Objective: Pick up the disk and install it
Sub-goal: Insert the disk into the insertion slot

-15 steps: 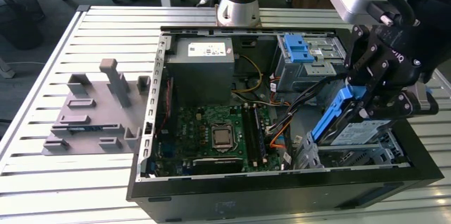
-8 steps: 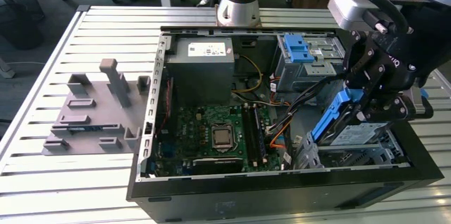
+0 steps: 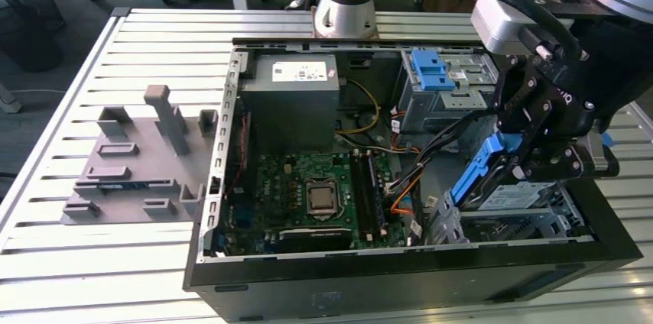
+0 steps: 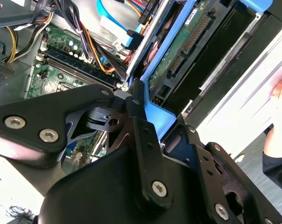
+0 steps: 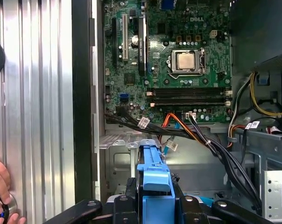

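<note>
An open black computer case [image 3: 408, 286] lies on a slatted metal table [image 3: 61, 263]. Inside are a green motherboard [image 3: 290, 179] with a bare processor [image 3: 320, 196], a grey power supply [image 3: 294, 98] and orange and black cables [image 5: 178, 125]. A grey plastic fixture [image 3: 133, 167] sits on the table at the exterior view's left of the case.

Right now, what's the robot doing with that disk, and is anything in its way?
Gripper shut on the disk. Disk tilted over the metal bay in the computer case. Black cables close beside.

Ribbed metal table [image 3: 72, 263], silver metal disk [image 3: 513, 198], blue plastic bracket [image 3: 472, 176]
</note>
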Motion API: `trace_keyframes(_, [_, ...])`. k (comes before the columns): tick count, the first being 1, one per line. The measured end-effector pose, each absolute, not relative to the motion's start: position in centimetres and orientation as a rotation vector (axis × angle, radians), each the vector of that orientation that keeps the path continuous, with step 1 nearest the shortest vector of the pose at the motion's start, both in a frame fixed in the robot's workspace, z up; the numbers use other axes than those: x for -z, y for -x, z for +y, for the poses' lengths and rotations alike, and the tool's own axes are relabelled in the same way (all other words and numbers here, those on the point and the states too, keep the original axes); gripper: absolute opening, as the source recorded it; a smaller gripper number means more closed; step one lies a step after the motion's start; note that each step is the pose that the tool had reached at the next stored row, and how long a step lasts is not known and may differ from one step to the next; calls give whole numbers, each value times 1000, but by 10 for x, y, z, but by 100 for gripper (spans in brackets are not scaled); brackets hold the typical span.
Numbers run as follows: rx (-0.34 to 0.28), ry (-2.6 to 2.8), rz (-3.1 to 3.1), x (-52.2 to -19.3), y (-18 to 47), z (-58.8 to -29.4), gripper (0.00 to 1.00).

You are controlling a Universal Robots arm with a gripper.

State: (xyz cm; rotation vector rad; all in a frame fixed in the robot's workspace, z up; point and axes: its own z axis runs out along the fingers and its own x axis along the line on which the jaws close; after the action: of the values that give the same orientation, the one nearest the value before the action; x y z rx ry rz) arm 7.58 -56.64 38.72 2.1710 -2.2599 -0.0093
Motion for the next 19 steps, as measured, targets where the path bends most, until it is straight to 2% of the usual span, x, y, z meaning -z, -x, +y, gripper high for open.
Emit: trace_keyframes(19, [9, -2170, -2261, -371, -76, -566, 36])
